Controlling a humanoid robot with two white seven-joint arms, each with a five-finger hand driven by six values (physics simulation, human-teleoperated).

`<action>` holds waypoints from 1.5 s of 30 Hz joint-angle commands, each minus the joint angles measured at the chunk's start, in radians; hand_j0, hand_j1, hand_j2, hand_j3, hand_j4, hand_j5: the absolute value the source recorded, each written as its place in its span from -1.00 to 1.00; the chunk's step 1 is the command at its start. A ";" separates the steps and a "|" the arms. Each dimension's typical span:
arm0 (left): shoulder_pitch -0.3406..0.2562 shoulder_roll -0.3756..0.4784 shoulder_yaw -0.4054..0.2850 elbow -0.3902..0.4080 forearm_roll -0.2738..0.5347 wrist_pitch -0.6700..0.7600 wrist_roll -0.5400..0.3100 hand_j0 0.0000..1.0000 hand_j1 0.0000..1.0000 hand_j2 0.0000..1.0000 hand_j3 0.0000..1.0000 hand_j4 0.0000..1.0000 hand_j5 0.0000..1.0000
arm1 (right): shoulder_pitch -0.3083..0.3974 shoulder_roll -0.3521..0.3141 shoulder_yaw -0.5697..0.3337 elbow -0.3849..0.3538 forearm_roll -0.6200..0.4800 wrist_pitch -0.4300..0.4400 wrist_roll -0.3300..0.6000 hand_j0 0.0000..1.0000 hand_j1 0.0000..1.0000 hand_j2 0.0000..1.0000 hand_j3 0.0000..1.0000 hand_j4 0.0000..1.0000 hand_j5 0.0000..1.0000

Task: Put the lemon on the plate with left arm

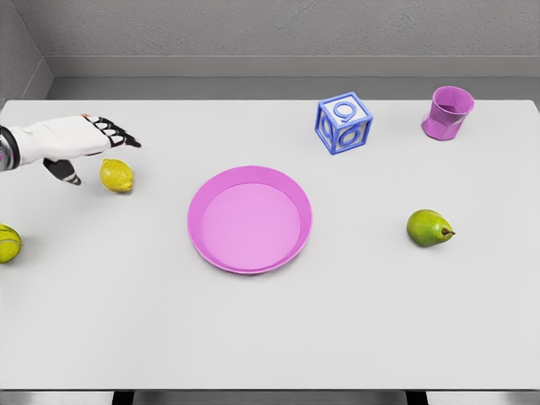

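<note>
A yellow lemon (pixel 116 175) lies on the white table, left of the pink plate (pixel 250 219) at the table's middle. My left hand (pixel 94 150) reaches in from the left edge and hovers just above and left of the lemon. Its fingers (pixel 118 135) are stretched out over the lemon and the thumb (pixel 66 172) hangs to the lemon's left; nothing is held. The right arm is out of view.
A blue number cube (pixel 344 123) stands behind the plate to the right. A purple cup (pixel 448 113) sits at the far right corner. A green pear (pixel 429 228) lies right of the plate. A yellow-green tennis ball shows at the left edge.
</note>
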 commanded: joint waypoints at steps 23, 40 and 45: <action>-0.035 -0.101 -0.037 0.213 0.049 0.002 0.000 1.00 1.00 1.00 1.00 1.00 1.00 | 0.000 0.000 0.000 0.000 0.000 0.000 0.001 1.00 1.00 1.00 1.00 1.00 1.00; -0.072 -0.113 -0.043 0.239 -0.027 0.002 0.000 1.00 1.00 1.00 1.00 1.00 1.00 | 0.000 0.000 0.000 0.000 0.000 0.000 0.001 1.00 1.00 1.00 1.00 1.00 1.00; -0.075 -0.113 -0.041 0.251 -0.063 0.002 0.000 1.00 1.00 1.00 1.00 1.00 1.00 | 0.000 0.000 0.000 0.000 0.000 0.001 0.000 1.00 1.00 1.00 1.00 1.00 1.00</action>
